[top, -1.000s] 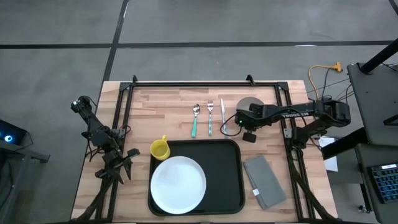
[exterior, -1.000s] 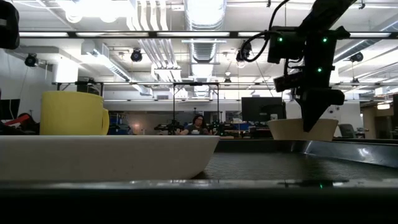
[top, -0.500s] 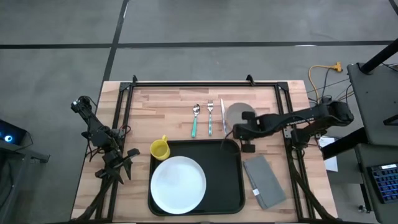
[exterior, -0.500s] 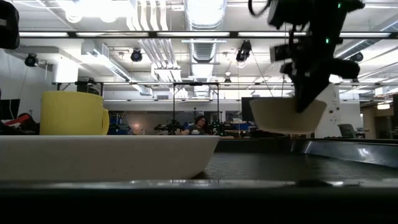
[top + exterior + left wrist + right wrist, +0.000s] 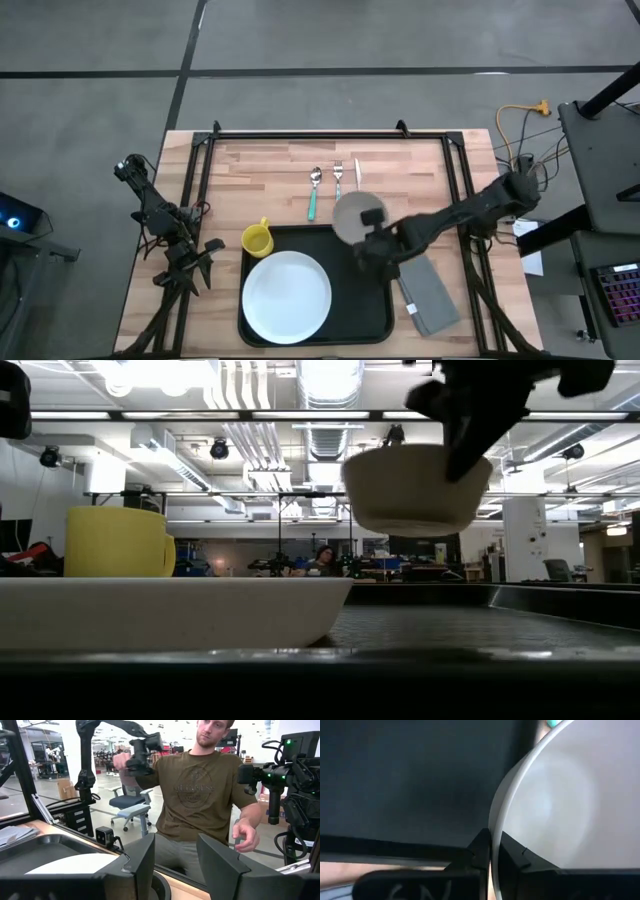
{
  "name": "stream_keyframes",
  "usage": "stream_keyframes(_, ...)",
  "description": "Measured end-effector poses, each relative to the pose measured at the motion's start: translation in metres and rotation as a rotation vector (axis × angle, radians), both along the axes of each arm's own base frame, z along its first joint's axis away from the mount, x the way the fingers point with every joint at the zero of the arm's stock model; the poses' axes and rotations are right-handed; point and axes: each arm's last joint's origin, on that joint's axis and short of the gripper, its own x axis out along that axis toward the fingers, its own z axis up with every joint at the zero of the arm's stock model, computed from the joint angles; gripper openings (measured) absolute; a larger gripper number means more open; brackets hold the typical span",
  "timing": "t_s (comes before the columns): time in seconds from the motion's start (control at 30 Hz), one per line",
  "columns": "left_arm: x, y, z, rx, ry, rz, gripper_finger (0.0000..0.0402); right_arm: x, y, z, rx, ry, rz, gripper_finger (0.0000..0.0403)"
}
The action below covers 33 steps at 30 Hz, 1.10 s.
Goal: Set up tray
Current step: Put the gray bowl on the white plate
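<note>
Placing step is in hand: right pincer (image 5: 372,240), closed on the rim of a pale round bowl (image 5: 355,217), holds it above the large black rectangular tray's (image 5: 375,310) far right corner, lowering inside comes next.

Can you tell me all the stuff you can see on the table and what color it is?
Large black rectangular tray: one, black, near middle of the wooden table.
Round white plate: one, white, on the tray's left half.
Yellow mug: one, yellow, in the tray's far-left corner.
Pale grey-white bowl: one, held in the air over the tray's far edge.
Teal-handled spoon: one, beyond the tray.
Teal-handled fork: one, right of the spoon.
Silver knife: one, right of the fork.
Folded grey napkin: one, right of the tray.
Person in an olive shirt: one, beyond the table's near edge.
Left gripper: parked at the table's left edge, open.
Right gripper: pinching the bowl's rim.
</note>
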Motion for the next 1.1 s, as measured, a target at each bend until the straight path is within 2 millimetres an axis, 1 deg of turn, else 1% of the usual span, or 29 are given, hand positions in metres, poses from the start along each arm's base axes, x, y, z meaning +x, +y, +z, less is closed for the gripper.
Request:
stream_keyframes(0.17, 0.000, 0.000, 0.000, 0.000, 0.000, -0.001, 0.0132, 0.022, 0.031, -0.001, -0.012, -0.004, 0.103, 0.0008)
stream_keyframes(0.3, 0.000, 0.000, 0.000, 0.000, 0.000, 0.000, 0.0132, 0.036, 0.048, -0.001, -0.017, -0.013, 0.161, 0.0008)
stream_keyframes(0.5, 0.000, 0.000, 0.000, 0.000, 0.000, 0.000, 0.0132, 0.057, 0.066, -0.010, -0.038, 0.003, 0.241, 0.0008)
stream_keyframes(0.87, 0.000, 0.000, 0.000, 0.000, 0.000, -0.001, 0.0132, 0.096, 0.103, -0.018, -0.061, 0.006, 0.404, 0.0008)
stream_keyframes(1.0, 0.000, 0.000, 0.000, 0.000, 0.000, 0.000, 0.0132, 0.111, 0.114, -0.024, -0.052, -0.007, 0.459, 0.0008)
stream_keyframes(1.1, 0.000, 0.000, 0.000, 0.000, 0.000, 0.000, 0.0132, 0.120, 0.121, -0.028, -0.014, -0.006, 0.498, 0.0008)
